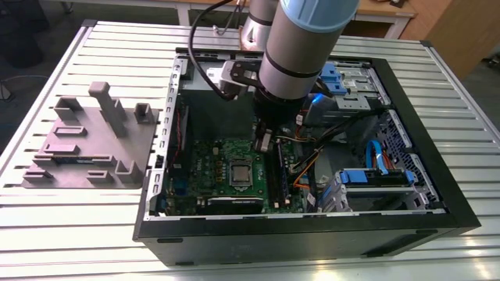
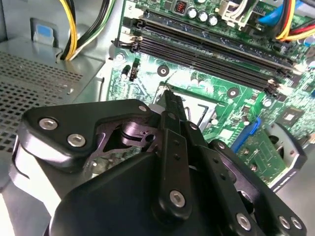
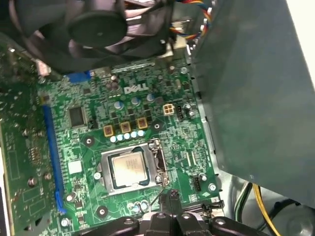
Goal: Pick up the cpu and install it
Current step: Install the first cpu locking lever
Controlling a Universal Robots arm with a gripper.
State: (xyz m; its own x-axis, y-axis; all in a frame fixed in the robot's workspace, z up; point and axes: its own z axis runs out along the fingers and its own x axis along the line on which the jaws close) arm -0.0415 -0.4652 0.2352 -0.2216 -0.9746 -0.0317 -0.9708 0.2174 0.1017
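The cpu (image 3: 127,168) already lies flat inside the socket (image 3: 130,169) on the motherboard (image 3: 147,118), so the placing seems done. The gripper (image 3: 172,196) hovers just beside the socket, its fingers (image 2: 173,105) pressed together and holding nothing.

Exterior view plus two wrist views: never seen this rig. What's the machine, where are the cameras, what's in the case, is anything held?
One robot arm reaches into an open PC case lying on a slatted metal table. The exterior view looks down from outside; both wrist views ride near the arm's gripper. The gripper's fingers look closed with nothing visible between them. It hangs over the green motherboard, beside the cpu, which sits in its socket. A grey fixture tray lies beside the case.
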